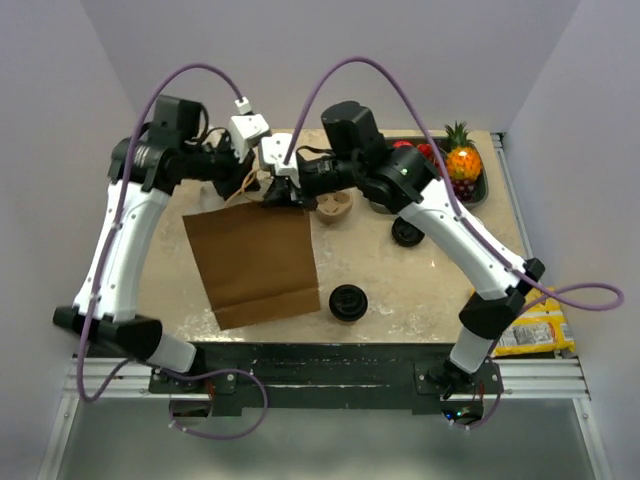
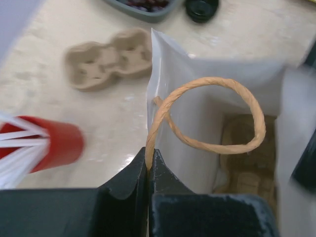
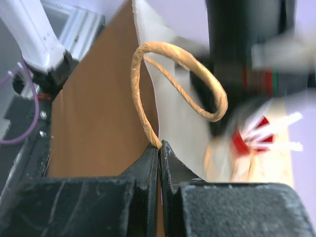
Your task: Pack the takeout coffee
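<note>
The left gripper (image 1: 241, 182) is found clenched on the rim of the brown paper bag (image 1: 255, 262), at the foot of a twisted handle (image 2: 212, 113). The bag is lifted above the tabletop (image 1: 430, 290) with its mouth held parted. The right gripper (image 1: 282, 192) is likewise clenched on the opposite rim. A pulp cup carrier (image 1: 335, 206) is noted just right of the bag's mouth. The takeout coffee (image 1: 349, 301) is stood outside the bag, just beside its near right corner. A loose black lid (image 1: 407, 232) is seen further right, near a fruit tray (image 1: 482, 188).

Pulp carrier (image 2: 108, 59) near fruit tray (image 1: 478, 197), yellow packet (image 1: 540, 335)
</note>
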{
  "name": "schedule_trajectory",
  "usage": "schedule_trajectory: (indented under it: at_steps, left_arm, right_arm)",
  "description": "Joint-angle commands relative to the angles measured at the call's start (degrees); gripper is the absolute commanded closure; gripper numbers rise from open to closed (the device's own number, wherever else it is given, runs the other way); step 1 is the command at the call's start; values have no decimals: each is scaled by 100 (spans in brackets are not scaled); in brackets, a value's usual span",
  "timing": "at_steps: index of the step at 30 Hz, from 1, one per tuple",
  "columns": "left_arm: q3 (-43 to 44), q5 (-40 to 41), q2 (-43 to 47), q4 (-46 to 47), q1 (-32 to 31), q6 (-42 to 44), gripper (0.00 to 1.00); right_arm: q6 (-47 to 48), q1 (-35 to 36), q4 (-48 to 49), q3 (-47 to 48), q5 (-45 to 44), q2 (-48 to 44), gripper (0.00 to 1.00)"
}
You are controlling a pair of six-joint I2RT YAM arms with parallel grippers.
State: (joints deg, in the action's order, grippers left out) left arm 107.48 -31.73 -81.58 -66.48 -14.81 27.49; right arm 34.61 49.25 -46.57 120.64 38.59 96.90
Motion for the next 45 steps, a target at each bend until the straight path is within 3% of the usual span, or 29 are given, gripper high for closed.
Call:
schedule_trajectory:
  at_steps: [1,2,4,5,7,9,10,11,13,16,17,18,19,20,21,22,23,25,26,27,28,29,31,34,36,37,38,41,45]
  left_arm:
    - [853,-1458,-204,-93,-40,-355,100]
    - [610,-876,17,446,-40,-697,100]
    - [-67,-171,256,1308,-40,-641,100]
    - [-261,703,231,1487,-40,-570,100]
    - [-343,1185,-180,1350,47,-359,100]
    - [199,802,-463,929,127,-332,100]
    - [377,417,-542,474,145,-201,100]
    - [483,-475,-482,330,145,-121,100]
    - [275,-1062,-28,528,40,-390,100]
    - [-437,-75,344,1476,-189,-1024,100]
    - [-482,886,292,1602,-180,-1008,100]
    - [-404,1357,187,1681,-111,-921,100]
    - [-316,1632,-48,1717,-23,-738,100]
    - [-37,1547,-155,1630,100,-658,100]
    - [96,1355,-252,1499,240,-578,100]
    - [176,1240,-331,1315,242,-621,100]
    - [72,1091,-306,1287,242,-700,100]
    - [-208,1011,-184,1356,233,-911,100]
    - [-401,775,-157,1348,233,-877,100]
    - [-430,573,-130,1296,233,-833,100]
    - [-421,353,-60,1182,233,-841,100]
    - [-421,-75,-16,1164,233,-885,100]
    - [-535,-264,168,1320,215,-1147,100]
    - [-711,480,99,1549,215,-1272,100]
    - [-694,1334,-6,1708,276,-1211,100]
    - [-650,1362,-77,1830,312,-1106,100]
    - [-475,1075,-95,1814,347,-1070,100]
    - [113,188,-139,1419,347,-1061,100]
    - [493,-27,-42,1129,338,-1184,100]
  right_arm:
    - [-929,93,608,341,116,-248,100]
    - [-938,102,1545,-567,-278,-468,100]
    - [-440,102,1940,-1295,-1439,-638,100]
    - [-229,93,1219,-984,-1311,-498,100]
    - [352,111,-197,121,408,167,100]
    - [-66,251,-942,1136,572,434,100]
    - [-182,251,-785,1015,-456,295,100]
    - [-331,216,286,101,-1319,111,100]
    - [-525,24,1269,-705,-2300,-188,100]
    - [-450,-381,670,-481,-403,-242,100]
    - [32,-25,-247,-410,-22,-312,100]
    - [385,162,-265,-558,-531,-408,100]
    - [215,163,709,-1220,-1050,-531,100]
    - [74,50,1328,-1531,-2412,-732,100]
    - [-102,-73,1778,-1639,-2887,-708,100]
    - [-243,-361,1530,-979,-2892,-543,100]
    - [-375,-503,980,-389,-1456,-158,100]
    - [25,-331,-668,736,-50,126,100]
    - [281,-120,-670,629,-192,118,100]
    - [74,-22,-208,219,-1542,-204,100]
    - [-41,-213,1145,-899,-2182,-381,100]
    - [-138,-423,1567,-1198,-2598,-496,100]
    - [-358,-819,815,-644,-1264,-279,100]
    - [509,-44,-726,-190,-64,-215,100]
    - [452,215,-190,-723,-490,-530,100]
    - [163,225,997,-1379,-1328,-837,100]
    - [30,225,1366,-1507,-1710,-909,100]
    - [108,216,1318,-606,-1829,-631,100]
    - [-295,225,1009,232,-1434,-453,100]
